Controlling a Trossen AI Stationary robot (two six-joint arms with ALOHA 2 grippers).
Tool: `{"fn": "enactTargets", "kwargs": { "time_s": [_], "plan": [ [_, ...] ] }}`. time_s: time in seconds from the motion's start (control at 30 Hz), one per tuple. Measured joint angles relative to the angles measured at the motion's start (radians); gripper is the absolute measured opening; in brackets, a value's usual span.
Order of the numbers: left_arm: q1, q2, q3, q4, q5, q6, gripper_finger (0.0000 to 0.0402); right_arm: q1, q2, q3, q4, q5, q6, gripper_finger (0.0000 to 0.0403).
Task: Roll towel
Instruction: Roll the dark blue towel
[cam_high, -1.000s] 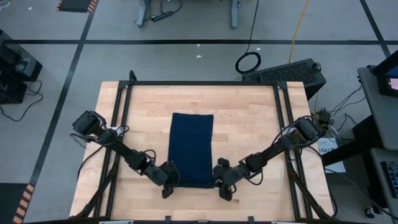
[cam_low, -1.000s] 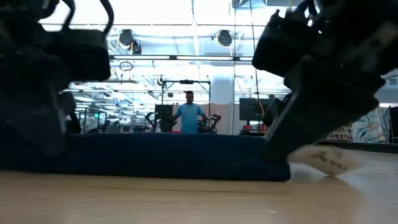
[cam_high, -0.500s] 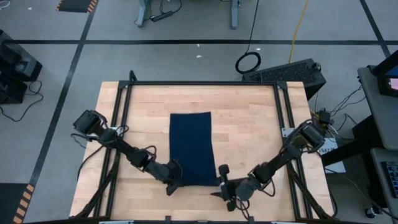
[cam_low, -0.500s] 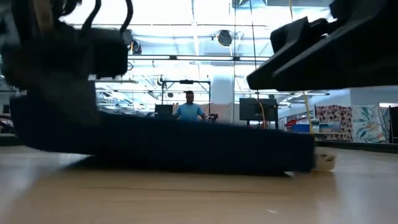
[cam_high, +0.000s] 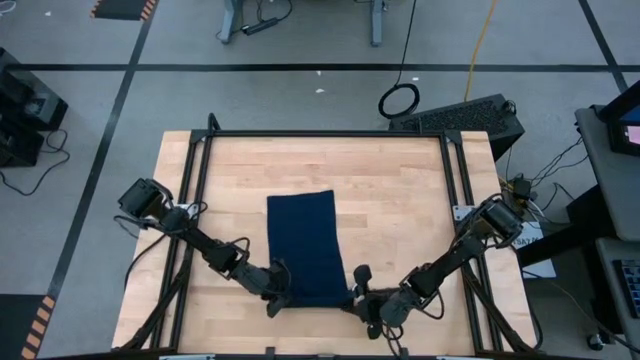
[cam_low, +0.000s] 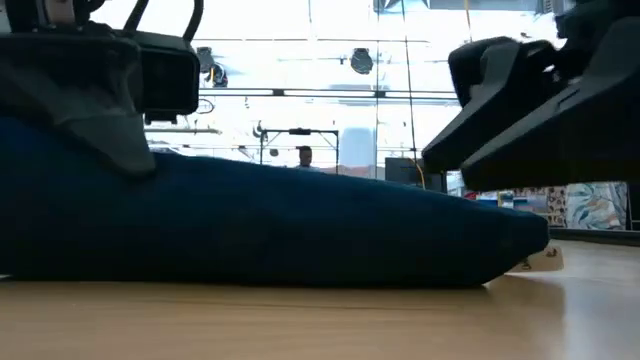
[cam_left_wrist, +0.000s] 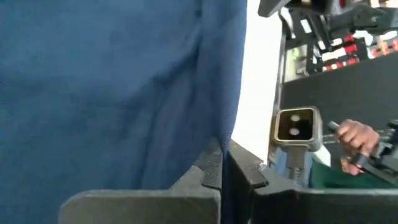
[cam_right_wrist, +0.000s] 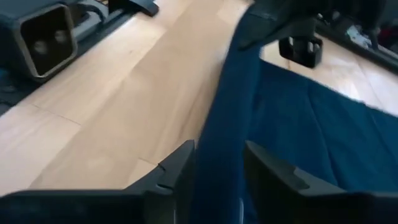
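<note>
The towel (cam_high: 303, 245) lies lengthwise mid-table (cam_high: 400, 200), its near edge now raised higher than a moment ago. The left gripper (cam_high: 281, 292) stays clenched on the near-left corner. The right gripper (cam_high: 357, 297) has risen, its fingers (cam_right_wrist: 177, 171) straddling the near-right edge, which they had released earlier.

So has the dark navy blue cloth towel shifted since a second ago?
Yes. The dark navy blue cloth towel has slid toward the table's near edge; its far edge sits lower.
</note>
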Motion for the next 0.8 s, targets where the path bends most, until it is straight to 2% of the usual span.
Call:
{"fn": "enactTargets", "kwargs": {
  "time_s": [0.13, 0.3, 0.4, 0.63, 0.8],
  "plan": [
    [-0.006, 0.001, -0.014, -0.004, -0.015, -0.044, 0.0004, -0.032, 0.000, 0.000, 0.001, -0.007, 0.109, 0.0125],
    [-0.024, 0.001, -0.016, -0.037, -0.039, -0.074, 0.0004, -0.090, 0.000, 0.000, -0.013, -0.149, 0.204, 0.0125],
    [-0.035, 0.001, -0.016, -0.058, -0.045, -0.077, 0.0004, -0.115, 0.000, 0.000, -0.017, -0.191, 0.231, 0.0123],
    [-0.055, 0.001, -0.016, -0.129, -0.081, -0.116, 0.0004, -0.167, 0.000, 0.000, -0.011, -0.371, 0.311, 0.0083],
    [-0.065, 0.001, -0.016, -0.150, -0.086, -0.129, 0.0004, -0.175, 0.000, 0.000, -0.006, -0.388, 0.337, 0.0069]
  ]
}}
